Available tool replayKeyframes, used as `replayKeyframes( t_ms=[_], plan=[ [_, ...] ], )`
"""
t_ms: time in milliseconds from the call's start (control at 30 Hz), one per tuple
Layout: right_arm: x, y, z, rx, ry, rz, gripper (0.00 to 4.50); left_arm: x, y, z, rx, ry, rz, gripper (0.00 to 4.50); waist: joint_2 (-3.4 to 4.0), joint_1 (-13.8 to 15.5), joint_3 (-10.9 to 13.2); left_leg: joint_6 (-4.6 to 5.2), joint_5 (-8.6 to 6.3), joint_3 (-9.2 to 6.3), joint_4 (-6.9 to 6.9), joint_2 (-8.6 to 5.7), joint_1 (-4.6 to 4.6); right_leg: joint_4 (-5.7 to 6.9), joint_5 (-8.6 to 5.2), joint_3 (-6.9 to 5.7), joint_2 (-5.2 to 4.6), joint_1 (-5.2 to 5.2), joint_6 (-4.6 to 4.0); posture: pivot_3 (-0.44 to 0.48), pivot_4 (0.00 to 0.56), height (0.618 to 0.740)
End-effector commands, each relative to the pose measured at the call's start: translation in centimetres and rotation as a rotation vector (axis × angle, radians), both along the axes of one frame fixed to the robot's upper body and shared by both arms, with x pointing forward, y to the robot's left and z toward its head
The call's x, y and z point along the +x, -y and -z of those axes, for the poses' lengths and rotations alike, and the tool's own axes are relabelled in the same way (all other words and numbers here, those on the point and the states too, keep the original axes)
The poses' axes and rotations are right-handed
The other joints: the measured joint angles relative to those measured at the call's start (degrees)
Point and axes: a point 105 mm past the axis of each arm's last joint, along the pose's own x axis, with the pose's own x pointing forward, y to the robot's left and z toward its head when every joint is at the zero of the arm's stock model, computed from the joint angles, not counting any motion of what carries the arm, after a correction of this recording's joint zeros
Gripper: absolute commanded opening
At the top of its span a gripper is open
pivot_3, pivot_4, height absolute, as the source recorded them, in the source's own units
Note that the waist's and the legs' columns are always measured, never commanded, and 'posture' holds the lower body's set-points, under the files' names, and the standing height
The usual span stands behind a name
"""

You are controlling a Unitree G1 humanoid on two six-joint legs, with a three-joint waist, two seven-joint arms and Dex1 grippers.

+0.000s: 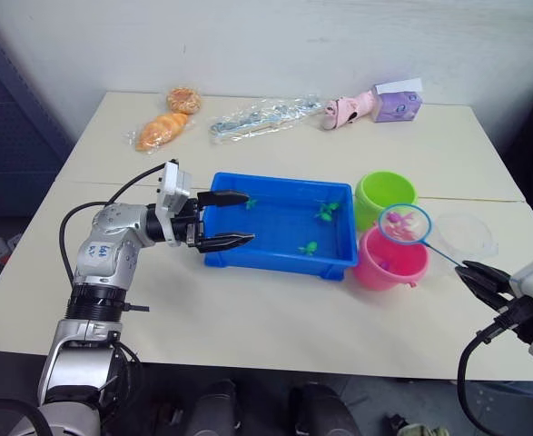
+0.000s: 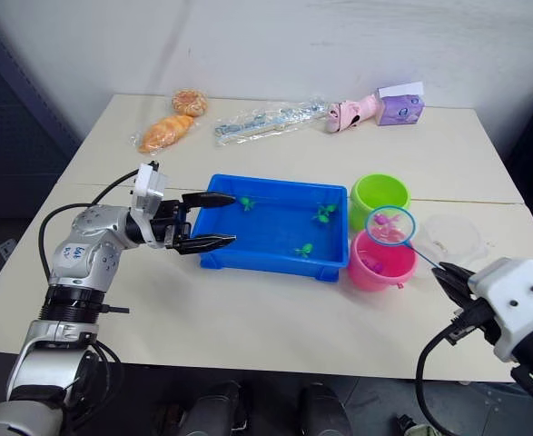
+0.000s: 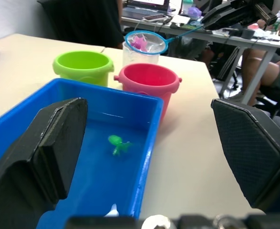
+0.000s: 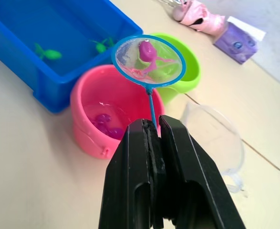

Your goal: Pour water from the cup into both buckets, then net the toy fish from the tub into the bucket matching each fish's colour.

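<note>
Right wrist view: the net [image 4: 148, 60] carries a pink fish [image 4: 146, 50] above the pink bucket [image 4: 112, 114], handle clamped in the right end effector [image 4: 152, 128]. Tipped off-centre, the fish could drop into the adjacent green bucket [image 4: 190, 71]. Left end effector [image 1: 230, 219] is spread wide at the tub [image 1: 280, 261], where green fish [image 1: 309, 247] remain.

Bright blue rectangular plastic tub [image 1: 280, 256]; lime green round pail [image 1: 385, 196]; pink round pail [image 1: 389, 264]; light blue net hoop [image 1: 404, 224]; tiny green plastic fish [image 1: 309, 247]; beige surface [image 1: 275, 318].

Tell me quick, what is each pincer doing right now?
Left pincer: open, holding nothing, at the tub end.
Right pincer: shut on the net handle.
</note>
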Motion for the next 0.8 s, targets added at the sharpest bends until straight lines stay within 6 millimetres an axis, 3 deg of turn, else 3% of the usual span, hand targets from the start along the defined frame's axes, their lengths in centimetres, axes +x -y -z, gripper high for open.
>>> replayKeyframes(
  t_ms=[33,167,467,800],
  plan=[
    [-0.4,0.7,0.2,-0.151,0.050,0.002,0.00,-0.1,0.3,-0.6,-0.002,0.026,0.023,4.46,0.00,0.05,0.00,0.00,0.00,0.00,0.00,0.00,0.00,0.00,0.00,0.01,0.00,0.00,0.00,0.000,0.150,0.740],
    [-0.5,1.9,1.9,-0.325,0.070,0.010,0.00,-0.2,0.8,-0.7,-0.008,0.028,0.034,4.46,0.00,0.09,0.00,0.00,0.00,0.00,0.00,-0.03,0.01,-0.01,0.00,0.01,-0.01,0.01,0.00,0.000,0.150,0.740],
    [-0.4,2.3,2.2,-0.784,0.282,-0.048,0.00,-0.4,1.1,-0.6,-0.002,0.035,0.042,4.46,0.00,0.08,0.00,-0.09,0.05,0.01,0.00,-0.02,0.04,0.01,0.00,0.02,0.01,0.00,0.00,0.000,0.150,0.740],
    [-0.4,3.6,3.4,-1.032,0.361,-0.091,0.00,-0.5,1.2,-0.8,-0.007,0.043,0.037,4.46,0.01,-0.01,-0.01,-0.16,0.10,0.01,-0.01,-0.02,0.04,0.00,-0.01,0.03,0.01,0.00,0.00,0.000,0.150,0.740]
  ],
)
